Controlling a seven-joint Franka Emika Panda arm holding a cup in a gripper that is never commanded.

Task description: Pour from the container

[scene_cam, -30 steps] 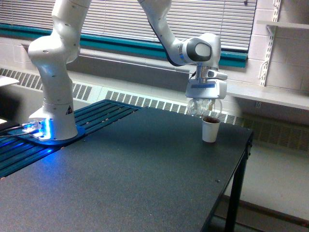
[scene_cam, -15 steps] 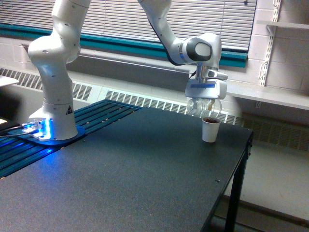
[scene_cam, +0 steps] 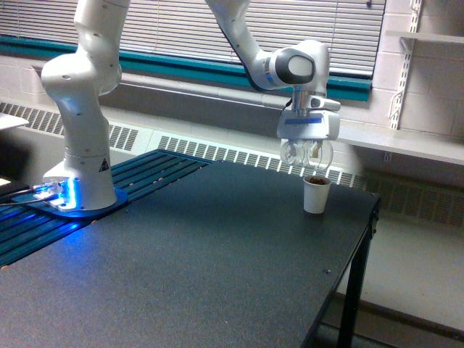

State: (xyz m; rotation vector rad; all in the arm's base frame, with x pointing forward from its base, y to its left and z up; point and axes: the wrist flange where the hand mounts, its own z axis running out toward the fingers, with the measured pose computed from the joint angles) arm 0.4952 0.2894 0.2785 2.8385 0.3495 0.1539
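My gripper (scene_cam: 307,154) hangs over the far right part of the black table, shut on the container (scene_cam: 306,155), a small clear rounded cup. The container sits between the fingers just above and slightly to the exterior view's left of a white paper cup (scene_cam: 315,194). The paper cup stands upright on the table and shows brown granular material at its rim. I cannot tell through the clear wall how much the container still holds.
The arm's white base (scene_cam: 80,174) stands at the exterior view's left on a blue-lit slatted platform (scene_cam: 138,174). The black table (scene_cam: 203,268) ends in an edge at the right, close to the paper cup. A wall shelf (scene_cam: 406,145) runs behind the gripper.
The gripper has lifted a little with the container, widening the gap above the paper cup. The paper cup has not moved.
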